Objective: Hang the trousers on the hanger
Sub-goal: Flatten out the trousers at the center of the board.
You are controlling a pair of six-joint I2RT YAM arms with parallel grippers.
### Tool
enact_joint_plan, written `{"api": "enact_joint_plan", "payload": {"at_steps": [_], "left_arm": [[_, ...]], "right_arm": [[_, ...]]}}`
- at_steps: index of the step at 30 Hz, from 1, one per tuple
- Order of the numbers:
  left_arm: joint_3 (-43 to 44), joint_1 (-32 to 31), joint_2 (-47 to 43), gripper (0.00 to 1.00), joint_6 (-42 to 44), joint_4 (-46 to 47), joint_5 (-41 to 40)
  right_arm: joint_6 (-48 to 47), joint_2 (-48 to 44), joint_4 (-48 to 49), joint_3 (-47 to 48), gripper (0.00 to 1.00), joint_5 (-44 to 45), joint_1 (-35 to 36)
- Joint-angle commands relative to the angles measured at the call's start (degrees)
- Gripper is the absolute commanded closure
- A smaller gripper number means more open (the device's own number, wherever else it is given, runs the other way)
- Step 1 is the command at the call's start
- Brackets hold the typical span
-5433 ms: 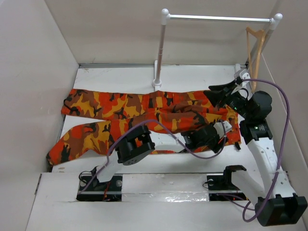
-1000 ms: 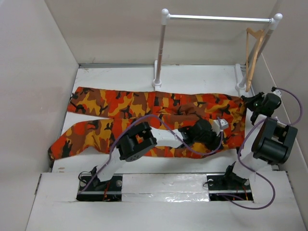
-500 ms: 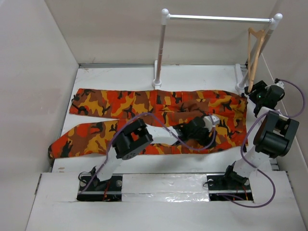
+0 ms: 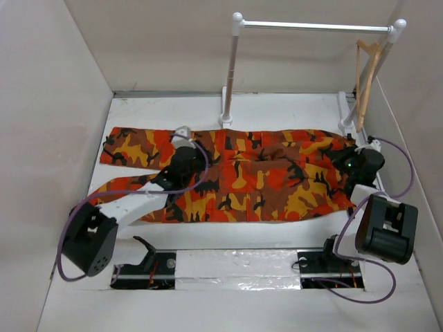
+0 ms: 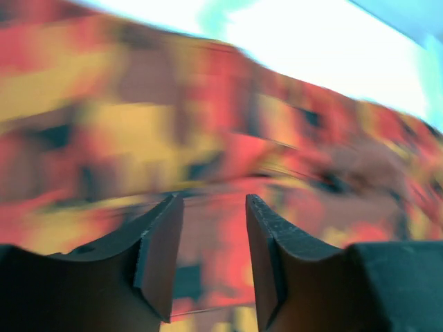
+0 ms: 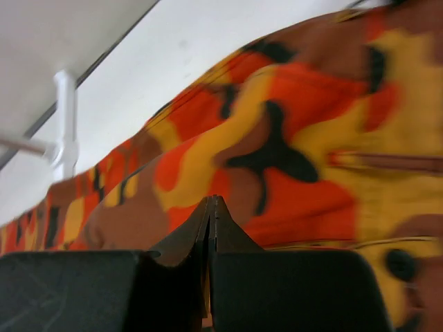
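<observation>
The camouflage trousers lie flat across the table, waist to the right and legs to the left. They fill the left wrist view and the right wrist view. My left gripper hovers over the upper leg, its jaws open with only fabric showing beneath the gap. At the waist end my right gripper is shut, fingers pressed together with nothing seen between them. The tan wooden hanger hangs at the right end of the rail, apart from both grippers.
A white rail on two posts stands at the back; its left post's foot touches the trousers' far edge. Walls close in the table on the left, back and right. The right arm's elbow sits near the right wall.
The left arm swung from the trousers' middle right to the left leg, its jaws now open. The right gripper came down from near the rail's post to the waist end and shut. The trousers lie flatter.
</observation>
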Motion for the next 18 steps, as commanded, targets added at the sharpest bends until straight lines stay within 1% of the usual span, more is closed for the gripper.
{"api": "enact_joint_plan", "payload": {"at_steps": [1, 3, 4, 5, 6, 7, 9, 10, 11, 12, 13, 14, 15, 17, 18], "left_arm": [[-5.3, 6.7, -6.1, 0.63, -9.5, -8.9, -8.5], [-8.5, 10.1, -10.3, 0.63, -11.9, -11.3, -11.8], [-9.1, 11.6, -11.6, 0.63, -16.3, -16.0, -14.3], [-9.6, 14.8, -12.8, 0.62, -18.0, -17.9, -17.2], [-10.6, 16.0, -15.2, 0.61, -18.7, -19.1, -18.1], [-11.3, 16.6, -16.2, 0.6, -18.7, -19.4, -20.6], [-11.1, 18.6, -16.9, 0.56, -19.0, -19.5, -22.5], [-10.7, 19.7, -16.5, 0.53, -19.5, -20.8, -23.2], [-10.0, 21.1, -15.8, 0.53, -20.5, -21.7, -24.7], [-8.8, 24.4, -13.8, 0.51, -21.5, -22.9, -25.0], [-8.3, 26.6, -12.6, 0.5, -22.1, -23.5, -24.7], [-7.9, 29.3, -11.6, 0.5, -22.6, -23.0, -21.1], [-7.1, 34.0, -10.2, 0.5, -22.5, -22.4, -19.4], [-5.4, 37.6, -6.4, 0.5, -22.5, -21.2, -17.1], [-2.7, 38.7, -3.3, 0.5, -21.3, -21.5, -17.8]], "right_arm": [[0.8, -4.6, 6.4, -2.3, 1.0, -3.0, 8.6], [0.1, -8.2, 6.7, -4.1, 1.0, -2.6, 13.4], [-0.5, -9.6, 6.4, -5.7, 1.0, -2.2, 16.0], [-3.2, -10.9, 5.8, -6.0, 1.0, -1.5, 21.5], [-5.3, -11.8, 3.2, -5.9, 1.0, -0.6, 24.3], [-8.6, -13.0, -0.7, -4.5, 1.0, 0.1, 28.8], [-10.4, -13.5, -1.8, -3.8, 1.0, 0.2, 32.2], [-10.9, -13.8, -1.5, -3.8, 1.0, 0.3, 33.6], [-11.8, -13.8, -1.6, -3.3, 1.0, 0.3, 35.1], [-12.3, -13.7, -2.1, -3.0, 1.0, 0.5, 37.5], [-12.7, -13.5, -2.2, -2.6, 1.0, 0.7, 38.6], [-13.4, -13.2, -2.4, -2.4, 1.0, 1.0, 39.6], [-14.3, -13.1, -3.2, -1.6, 0.99, 0.9, 40.9], [-15.0, -13.0, -3.3, -1.3, 0.98, 0.3, 41.8], [-15.8, -13.2, -3.4, -1.0, 0.97, -0.5, 41.8]]}}
